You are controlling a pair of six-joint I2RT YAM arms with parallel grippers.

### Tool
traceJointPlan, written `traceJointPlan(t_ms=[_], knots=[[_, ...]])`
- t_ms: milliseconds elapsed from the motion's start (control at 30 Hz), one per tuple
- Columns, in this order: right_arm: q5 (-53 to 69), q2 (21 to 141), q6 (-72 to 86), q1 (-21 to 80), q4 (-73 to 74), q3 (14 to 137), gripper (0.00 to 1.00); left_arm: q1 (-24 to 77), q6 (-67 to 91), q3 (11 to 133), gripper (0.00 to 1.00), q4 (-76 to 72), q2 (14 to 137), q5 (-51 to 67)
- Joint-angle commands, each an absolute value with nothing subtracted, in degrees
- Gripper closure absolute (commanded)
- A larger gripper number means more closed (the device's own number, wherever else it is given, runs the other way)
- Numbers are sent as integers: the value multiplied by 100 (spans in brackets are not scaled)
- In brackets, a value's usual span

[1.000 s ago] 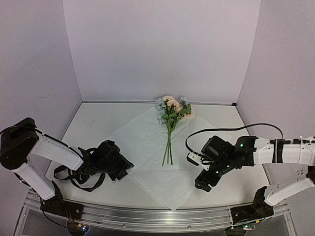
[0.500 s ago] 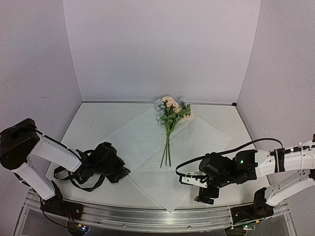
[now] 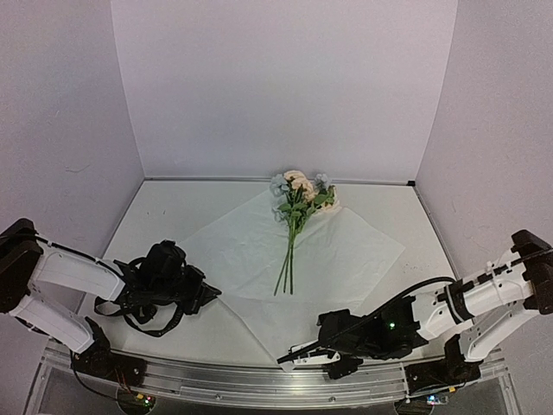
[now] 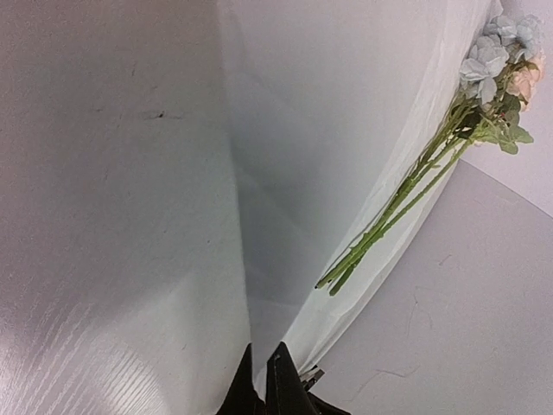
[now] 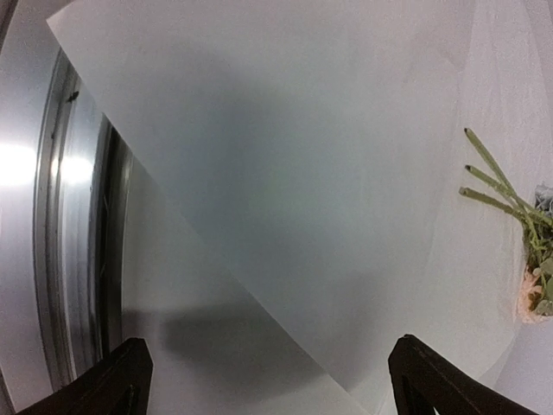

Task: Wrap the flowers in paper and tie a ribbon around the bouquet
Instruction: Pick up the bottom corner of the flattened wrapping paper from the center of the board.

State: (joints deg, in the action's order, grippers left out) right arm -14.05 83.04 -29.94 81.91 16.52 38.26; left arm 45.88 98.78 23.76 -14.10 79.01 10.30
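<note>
The flowers (image 3: 295,201), peach and pale blue blooms on thin green stems, lie loose on the white paper (image 3: 251,251) in the middle of the table. My left gripper (image 3: 213,294) is shut on the paper's left edge; in the left wrist view its fingertips (image 4: 263,367) pinch the sheet, which lifts into a fold (image 4: 346,138) with the flowers (image 4: 492,78) lying beyond. My right gripper (image 3: 291,356) hovers open and low at the paper's near corner; its fingers (image 5: 130,376) straddle the sheet's edge (image 5: 302,173). The ribbon is out of view.
An aluminium rail (image 3: 259,380) runs along the table's near edge, and shows close to the right gripper as a rail (image 5: 52,216). Black cables (image 3: 143,320) loop beside the left wrist. Pale walls (image 3: 285,86) enclose the table on three sides.
The right arm swung down and left to the paper's near corner, its jaws wide. The left gripper shut on the paper's edge and drew back left, and the stems shifted slightly left.
</note>
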Motion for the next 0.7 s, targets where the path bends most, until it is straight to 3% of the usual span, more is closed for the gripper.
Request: traceJointPlan(t_ms=[0,267,433,533,667], knots=[[-2237,8664,-3187,8449,945,4240,2,4493,9937,2340,100,-1304,7627,1215],[-2506,8839,-2940,8521,923,4489,10,4446,10086,2085,100,-1262,7336,1248],[-2493,8913,-2862,8555,923,4565,22,4399,10130,1946,100,-1161,7124,1228],[-2470,8949,-2834,8567,955,4590,32,4384,10143,1888,100,-1100,7011,1218],[-2401,8991,-2772,8571,1103,4696,57,4375,10148,1808,100,-1001,6860,1186]])
